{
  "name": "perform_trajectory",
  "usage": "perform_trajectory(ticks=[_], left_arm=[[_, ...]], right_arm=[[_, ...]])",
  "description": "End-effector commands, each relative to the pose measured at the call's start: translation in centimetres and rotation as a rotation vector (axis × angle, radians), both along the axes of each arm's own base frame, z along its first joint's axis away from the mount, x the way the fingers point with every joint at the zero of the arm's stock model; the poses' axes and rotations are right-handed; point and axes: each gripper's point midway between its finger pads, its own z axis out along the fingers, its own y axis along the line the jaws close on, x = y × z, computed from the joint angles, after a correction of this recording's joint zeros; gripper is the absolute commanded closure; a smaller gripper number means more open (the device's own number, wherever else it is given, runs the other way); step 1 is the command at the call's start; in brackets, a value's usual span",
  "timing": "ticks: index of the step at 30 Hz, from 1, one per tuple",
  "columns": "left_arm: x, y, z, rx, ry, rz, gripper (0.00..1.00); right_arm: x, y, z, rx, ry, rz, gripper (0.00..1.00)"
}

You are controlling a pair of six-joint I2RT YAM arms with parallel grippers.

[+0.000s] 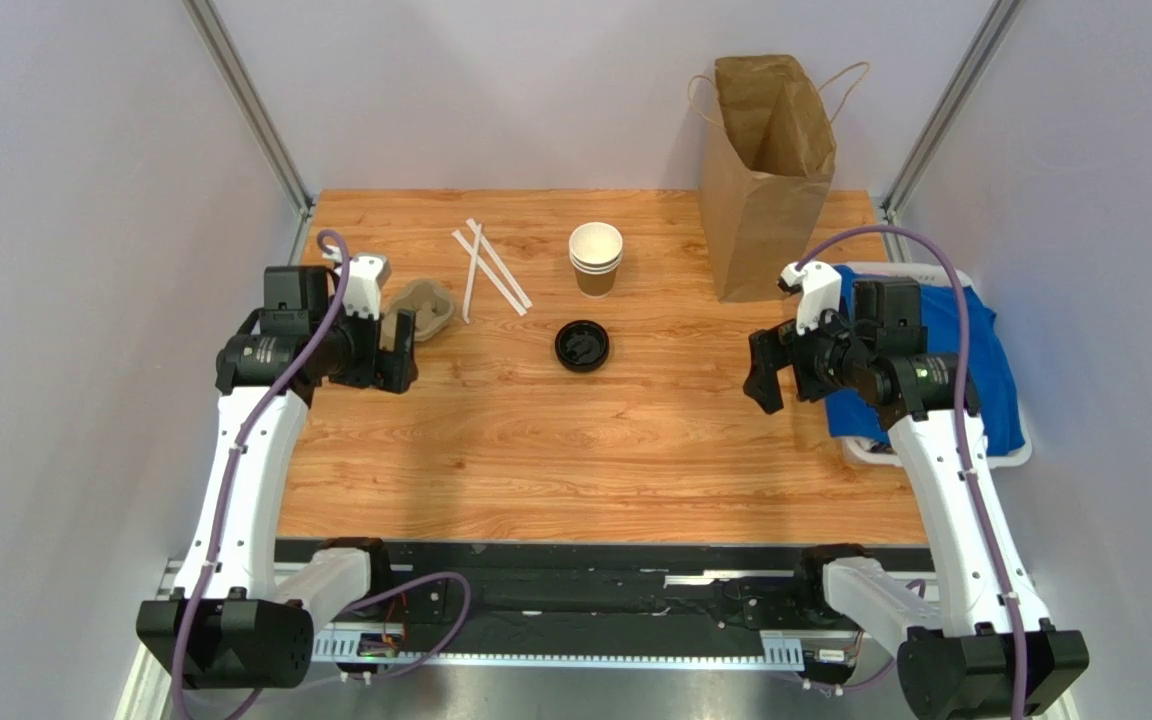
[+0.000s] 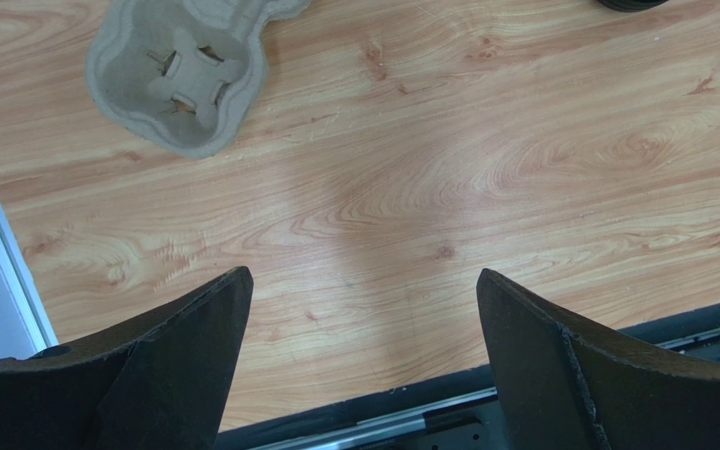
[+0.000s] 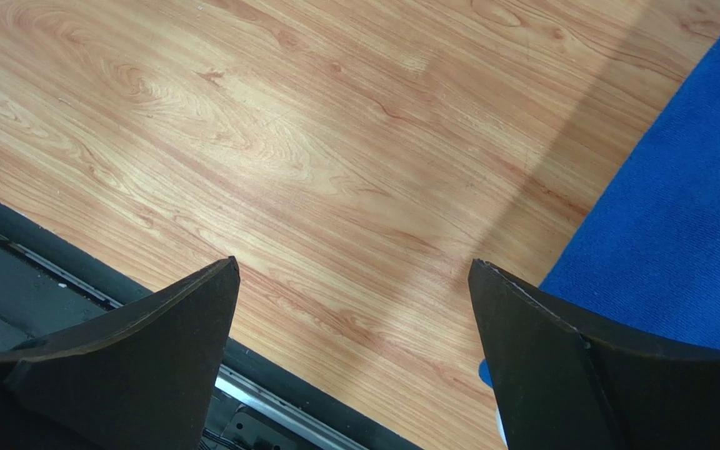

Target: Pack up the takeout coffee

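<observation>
Claws wide apart and empty: left claw (image 2: 362,274), right claw (image 3: 353,262).

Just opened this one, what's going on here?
Nothing is being handled yet. Both arms hover over the wooden table, with the left gripper and right gripper open and empty. The brown paper cups stand mid-table, apparently stacked and uncovered, and the black lid lies flat just in front of them. The pulp cup carrier sits by the left gripper; the open paper bag stands at the far right. Packing has not begun.
</observation>
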Motion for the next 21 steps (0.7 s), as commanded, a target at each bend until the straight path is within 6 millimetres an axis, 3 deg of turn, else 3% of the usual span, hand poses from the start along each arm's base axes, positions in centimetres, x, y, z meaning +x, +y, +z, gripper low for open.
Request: perform_trajectory(ticks=[1,5,6,7,9,10,12,13,14,15,16,17,18,19,21], left_arm=[[1.5,0.0,1.4,0.005,-0.046,-0.01,0.01],[4.8,0.2,2.5,0.018,-0.037,0.018,0.01],[5.5,-0.5,2.9,0.024,-0.045,-0.005,0.01],[6.7,-1.0,4.6,0.02,-0.088,-0.009,0.01],[8.7,-1.7,4.7,0.02,-0.079,-0.018,0.01],[9.8,-2.9,6.8,0.017,-0.131,-0.045,0.01],[12.2,-4.1,6.6,0.025,-0.117,-0.059,0.01],[13.4,-5.5,8.8,0.019,-0.176,-0.079,0.01],[15.2,-6.0,7.6,0.03,-0.145,-0.069,0.01],[16.2,-6.7,7.9,0.023,-0.15,-0.069,0.01],[17.4,-8.0,10.0,0.002,-0.199,-0.072,0.03],[19.1,-8.9,8.3,-0.007,-0.157,-0.068,0.04],[20.2,-9.9,10.4,-0.032,-0.206,-0.075,0.09],[21.4,-11.5,8.3,-0.028,-0.158,-0.096,0.1],[22.9,-12.9,8.0,-0.031,-0.166,-0.094,0.14]], right_arm=[[1.1,0.6,0.0,0.015,-0.013,-0.005,0.0],[1.6,0.0,-0.4,-0.016,-0.012,-0.026,0.0],[1.7,-0.3,-0.5,-0.031,-0.012,-0.033,0.0],[1.8,-0.5,-0.7,-0.039,-0.009,-0.04,0.0],[1.8,-0.8,-1.1,-0.058,-0.006,-0.05,0.0],[1.8,-0.9,-1.2,-0.061,-0.001,-0.053,0.0],[1.8,-1.0,-1.7,-0.066,0.011,-0.058,0.0],[1.8,-1.0,-1.8,-0.065,0.016,-0.058,0.0],[1.9,-1.0,-2.2,-0.066,0.031,-0.06,0.0],[1.8,-1.1,-2.6,-0.067,0.043,-0.067,0.0],[1.8,-1.0,-2.8,-0.064,0.058,-0.074,0.0],[1.9,-1.1,-3.3,-0.064,0.079,-0.081,0.0],[1.9,-1.2,-3.6,-0.07,0.088,-0.091,0.0],[2.0,-1.1,-3.7,-0.06,0.093,-0.107,0.0],[2.3,-1.2,-3.9,-0.056,0.093,-0.126,0.0]])
